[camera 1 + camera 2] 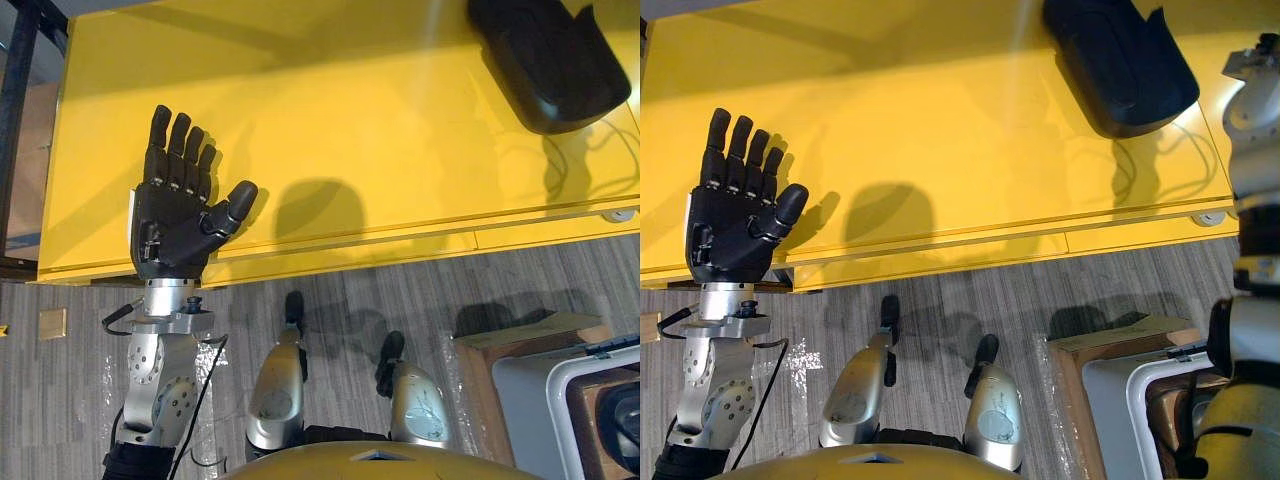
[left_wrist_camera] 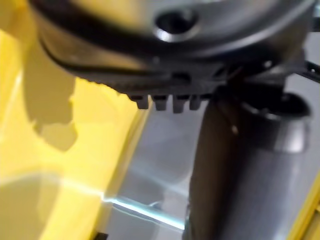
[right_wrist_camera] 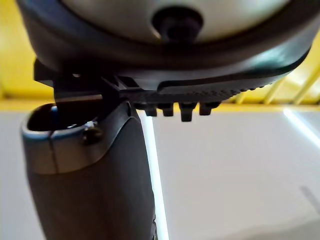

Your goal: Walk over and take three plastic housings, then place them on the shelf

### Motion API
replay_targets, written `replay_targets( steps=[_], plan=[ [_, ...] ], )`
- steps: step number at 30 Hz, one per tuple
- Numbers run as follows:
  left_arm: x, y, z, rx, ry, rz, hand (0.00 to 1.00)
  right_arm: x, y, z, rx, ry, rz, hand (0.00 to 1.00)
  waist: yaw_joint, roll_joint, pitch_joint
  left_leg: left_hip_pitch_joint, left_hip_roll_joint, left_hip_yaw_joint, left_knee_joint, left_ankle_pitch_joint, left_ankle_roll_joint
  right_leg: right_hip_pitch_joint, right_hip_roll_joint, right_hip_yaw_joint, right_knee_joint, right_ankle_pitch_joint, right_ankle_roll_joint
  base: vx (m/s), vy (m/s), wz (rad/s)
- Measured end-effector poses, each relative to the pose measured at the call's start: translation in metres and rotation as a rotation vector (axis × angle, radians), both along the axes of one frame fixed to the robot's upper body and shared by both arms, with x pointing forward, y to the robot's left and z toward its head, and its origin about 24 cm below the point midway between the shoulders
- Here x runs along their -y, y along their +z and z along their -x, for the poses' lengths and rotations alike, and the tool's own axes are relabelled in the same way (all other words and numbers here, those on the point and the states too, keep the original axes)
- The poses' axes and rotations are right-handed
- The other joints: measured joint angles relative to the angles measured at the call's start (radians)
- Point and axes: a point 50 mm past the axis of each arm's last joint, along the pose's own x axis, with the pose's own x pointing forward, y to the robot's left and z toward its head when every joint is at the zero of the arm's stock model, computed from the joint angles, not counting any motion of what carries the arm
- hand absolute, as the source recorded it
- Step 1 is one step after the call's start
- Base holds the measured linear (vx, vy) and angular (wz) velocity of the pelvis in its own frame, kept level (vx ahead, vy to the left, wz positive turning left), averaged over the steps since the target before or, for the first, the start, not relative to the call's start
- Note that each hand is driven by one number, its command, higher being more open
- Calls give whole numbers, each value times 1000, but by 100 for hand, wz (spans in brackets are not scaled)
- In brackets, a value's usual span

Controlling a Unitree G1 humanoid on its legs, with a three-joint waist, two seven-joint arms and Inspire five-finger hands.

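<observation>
The yellow table (image 1: 350, 100) takes up the far half of the scene, its near edge running across above the grey wood-grain floor (image 1: 60, 400). On the floor at the robot's right stands a white bin (image 1: 560, 400), with a sheet of brown cardboard (image 1: 530, 335) just beside it on the table side.

One black plastic housing (image 1: 550, 65) lies on the table toward its far side (a rounded shell, dark all over), well apart from both hands.

The left hand (image 1: 170, 220) is raised over the table's near left edge, back toward the camera, fingers straight and close together, thumb angled out to the side; it holds nothing.

The right hand (image 3: 90, 190) shows in its wrist view with the thumb standing out straight and nothing in its grasp, a pale surface beyond it.
</observation>
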Motion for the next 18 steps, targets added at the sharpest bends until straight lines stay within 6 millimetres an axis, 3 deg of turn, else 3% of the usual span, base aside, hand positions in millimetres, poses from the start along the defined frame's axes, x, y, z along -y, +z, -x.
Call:
replay_targets(
  steps=[2, 4, 8, 10, 11, 14, 18],
  plan=[
    [0, -4, 4, -13, 11, 20, 100, 1, -23, 7, -18, 18, -14, 100, -9, -1, -32, 16, -1, 13, -20, 0, 1, 12, 0, 6, -26, 11, 4, 68, 7, -17],
    [0, -9, 11, -35, 25, 38, 100, -1, -72, 16, -73, 85, -105, 100, -33, -8, -88, 49, -7, 33, -49, -1, 2, 34, 1, 20, -55, 16, 11, 90, 2, -20],
    [1, -8, 11, -30, 24, 20, 100, 2, -135, 22, -280, 120, -252, 100, -68, -13, -140, 78, -10, 51, -57, -10, 3, 60, 2, 35, -83, 23, 18, 58, -2, -15],
    [3, -6, 13, -21, 29, 42, 100, 4, -163, 27, -350, 174, -406, 100, -76, -16, -146, 99, -6, 67, -58, -20, 0, 80, 7, 48, -102, 29, 18, 35, -9, -22],
    [4, -6, 15, -17, 39, 61, 100, 4, -185, 33, -387, 305, -634, 100, -86, -18, -166, 101, -2, 74, -58, -24, 0, 81, 11, 54, -111, 33, 17, 28, -17, -15],
    [7, -4, 15, -29, 47, 14, 100, 3, -228, 41, -479, 516, -986, 100, -93, -24, -174, 128, 4, 88, -58, -29, -5, 102, 18, 66, -119, 35, 15, 25, -29, -17],
    [10, -8, 14, -62, 19, -23, 100, -7, -245, 40, -556, 685, -1114, 100, -114, -20, -183, 131, 3, 90, -58, -30, -5, 107, 18, 70, -127, 43, 17, -7, -1, -2]
  ],
)
